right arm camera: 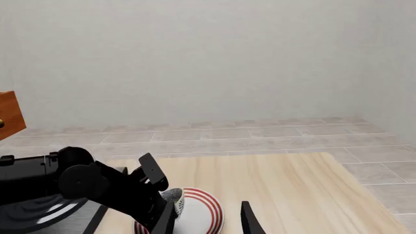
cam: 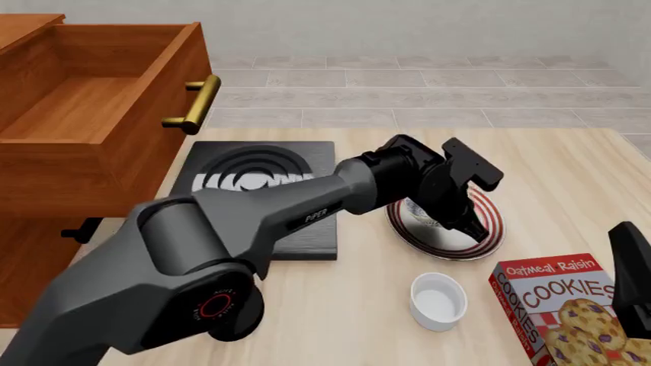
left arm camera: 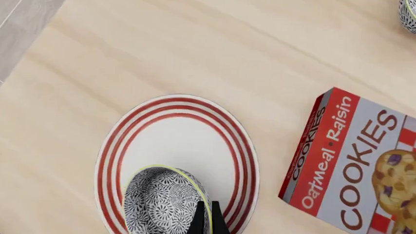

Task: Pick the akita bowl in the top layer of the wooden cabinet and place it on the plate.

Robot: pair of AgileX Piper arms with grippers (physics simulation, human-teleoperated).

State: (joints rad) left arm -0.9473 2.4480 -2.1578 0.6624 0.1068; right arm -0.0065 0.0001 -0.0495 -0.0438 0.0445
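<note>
Left gripper (cam: 460, 217) closed on the rim of the akita bowl (left arm camera: 163, 201), fingers (left arm camera: 208, 219) pinched tight over the edge with the bowl's wall between them, seen clearest in the left wrist view. Bowl held over the plate (left arm camera: 175, 126), within the red rings and toward one side of the white centre; whether resting on it or just above — cannot tell. In the front view, bowl mostly hidden behind the left arm, only a patterned sliver showing against the plate (cam: 489, 236).

Top layer (cam: 97, 114) of the wooden cabinet (cam: 41, 252) pulled out at the left, open and bare inside, brass handle (cam: 198, 103) pointing toward the table (cam: 569, 168). Black stove (cam: 254, 183) just beside the cabinet, between it and the plate.

Small white cup (cam: 438, 301) near the plate on the robot's side, apart from it. Cookie box (cam: 554, 305) lying flat to the right of the cup, close to the plate but not touching.

Right gripper (right arm camera: 206, 219) parted, two dark fingertips wide apart with nothing between them — low at the right edge of the table, well apart from the plate
</note>
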